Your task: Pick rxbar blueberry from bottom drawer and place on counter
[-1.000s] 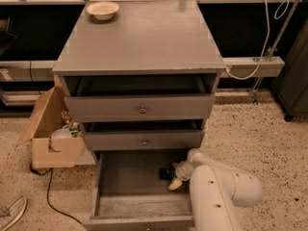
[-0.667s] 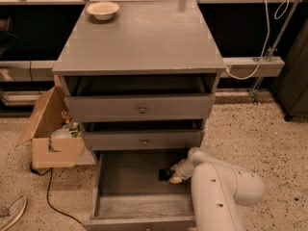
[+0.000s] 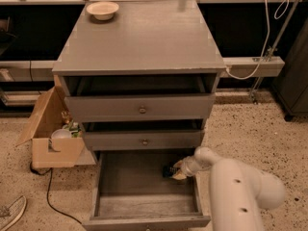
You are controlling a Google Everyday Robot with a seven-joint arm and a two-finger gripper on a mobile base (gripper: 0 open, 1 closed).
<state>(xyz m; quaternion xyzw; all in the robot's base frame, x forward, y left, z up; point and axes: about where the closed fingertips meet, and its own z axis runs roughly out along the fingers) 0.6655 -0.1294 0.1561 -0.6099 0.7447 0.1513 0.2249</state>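
The bottom drawer [image 3: 144, 203] is pulled out, and its worn grey floor shows. The rxbar blueberry [image 3: 168, 170] is a small dark shape at the back right of the drawer floor, partly hidden by my gripper. My gripper [image 3: 177, 172] reaches into the drawer from the right on the white arm [image 3: 236, 186] and is right at the bar, touching or nearly touching it. The counter [image 3: 144, 37] is the flat grey top of the cabinet, high above the gripper.
A cream bowl [image 3: 102, 9] sits at the counter's back left corner. Two knobbed drawers [image 3: 142, 109] above stand slightly open and overhang the back of the bottom drawer. A cardboard box [image 3: 50, 134] with items and a cable [image 3: 53, 196] are on the floor to the left.
The gripper has moved up a little in the bottom drawer, closing onto the dark bar. The bar has shifted slightly with it; nothing else has moved.
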